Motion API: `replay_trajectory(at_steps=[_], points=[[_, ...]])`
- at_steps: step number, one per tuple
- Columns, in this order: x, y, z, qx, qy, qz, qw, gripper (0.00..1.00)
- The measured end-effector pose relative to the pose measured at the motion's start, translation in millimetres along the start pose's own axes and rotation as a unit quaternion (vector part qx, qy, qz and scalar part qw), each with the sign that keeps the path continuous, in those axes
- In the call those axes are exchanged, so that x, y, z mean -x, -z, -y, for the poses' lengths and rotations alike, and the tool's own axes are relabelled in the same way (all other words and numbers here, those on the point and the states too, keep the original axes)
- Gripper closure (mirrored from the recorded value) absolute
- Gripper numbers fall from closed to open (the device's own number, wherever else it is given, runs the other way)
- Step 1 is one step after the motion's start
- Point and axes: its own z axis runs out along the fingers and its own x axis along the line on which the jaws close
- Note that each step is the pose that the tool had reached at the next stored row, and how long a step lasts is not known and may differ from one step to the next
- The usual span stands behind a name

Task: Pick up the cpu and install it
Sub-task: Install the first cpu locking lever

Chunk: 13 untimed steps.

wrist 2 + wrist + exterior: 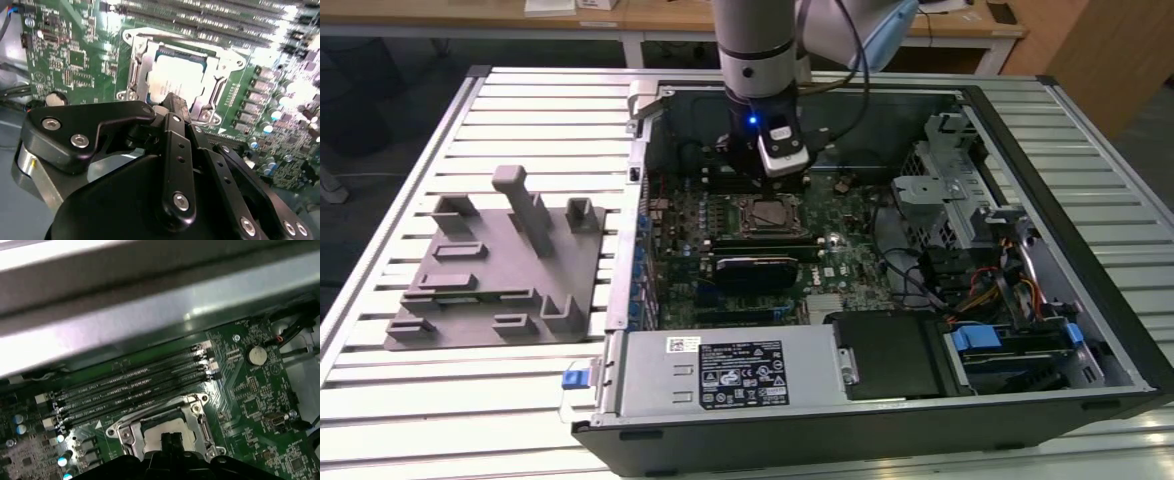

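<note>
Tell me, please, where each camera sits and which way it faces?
Exterior view: off the arm, high, looking down into the open computer case; the arm and gripper show.
First wrist view: on the wrist, facing the motherboard.
Second wrist view: on the wrist, behind the black linkage.
Both wrist views share the cpu in its socket.

The pincer [171, 101] hides part of the cpu [175, 80].

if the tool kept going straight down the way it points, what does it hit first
Most likely the cpu, lying pale-topped inside the socket frame on the motherboard. The tool points right at it in both wrist views; the gap between them is hard to judge.
</note>
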Motion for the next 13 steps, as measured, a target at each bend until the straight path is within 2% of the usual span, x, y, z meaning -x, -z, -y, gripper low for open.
replay_trajectory(at_steps=[4, 7, 13], points=[[2.4, -0.8, 7.1, -0.001, -0.001, -0.0023, 1.0, 0.89], [3.2, -1.2, 8.2, -0.0046, -0.002, -0.0125, 0.9999, 0.89], [3.5, -1.3, 8.1, -0.0048, -0.002, -0.0131, 0.9999, 0.89]])
